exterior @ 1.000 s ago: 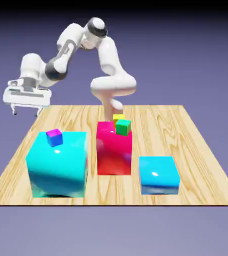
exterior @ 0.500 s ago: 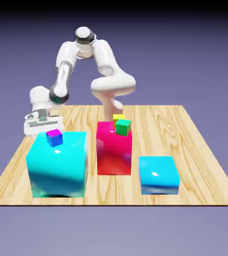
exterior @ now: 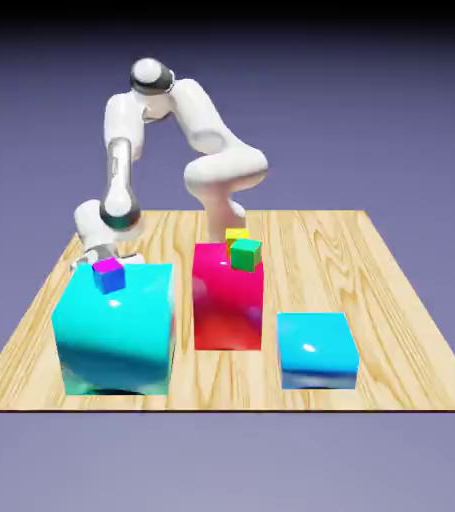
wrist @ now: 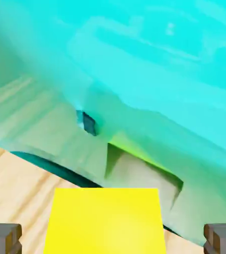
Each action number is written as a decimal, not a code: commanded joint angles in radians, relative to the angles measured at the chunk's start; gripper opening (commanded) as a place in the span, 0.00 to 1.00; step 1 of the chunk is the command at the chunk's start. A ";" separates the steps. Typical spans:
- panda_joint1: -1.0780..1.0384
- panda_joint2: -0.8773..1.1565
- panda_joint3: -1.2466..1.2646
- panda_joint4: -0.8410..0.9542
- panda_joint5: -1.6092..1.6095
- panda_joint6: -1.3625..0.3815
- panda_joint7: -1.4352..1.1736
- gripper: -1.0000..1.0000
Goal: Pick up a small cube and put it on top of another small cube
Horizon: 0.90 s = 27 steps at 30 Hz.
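A white robot arm (exterior: pixel 119 170) reaches down behind a large cyan block (exterior: pixel 116 330) on a wooden desk (exterior: pixel 401 350), its gripper (wrist: pixel 113 240) spread wide around a small yellow cube (wrist: pixel 105 221) low beside the block's glossy wall. In the hand view the cube sits between the two fingertips, nearly midway, with a gap on either side and neither tip seen touching it; its edges run roughly square to the fingers, so closing straight in looks the likely next move, with little turning called for. The nearby cyan wall leaves scant room for a sideways drift. In the exterior view the block hides the fingers and that cube. A purple-and-blue cube (exterior: pixel 109 275) shows at the block's top, while a green cube (exterior: pixel 246 254) and another yellow cube (exterior: pixel 237 235) appear by the top of a red block (exterior: pixel 228 300). Which small cube is to be the base, the scene does not say.
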 commanded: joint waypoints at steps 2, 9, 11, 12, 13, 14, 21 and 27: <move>0.046 0.012 -0.017 0.005 0.087 0.021 -0.066 0.50; 0.165 0.042 -0.060 0.018 0.315 0.075 -0.239 0.00; 0.142 0.036 -0.052 0.015 0.272 0.065 -0.206 0.00; 0.120 0.030 -0.044 0.013 0.228 0.055 -0.173 0.00; 0.097 0.025 -0.035 0.011 0.185 0.044 -0.140 0.00; 0.074 0.019 -0.027 0.008 0.142 0.034 -0.107 0.00; -0.085 -0.022 0.031 -0.009 -0.163 -0.039 0.123 0.00; -0.222 -0.056 0.081 -0.024 -0.423 -0.101 0.320 0.00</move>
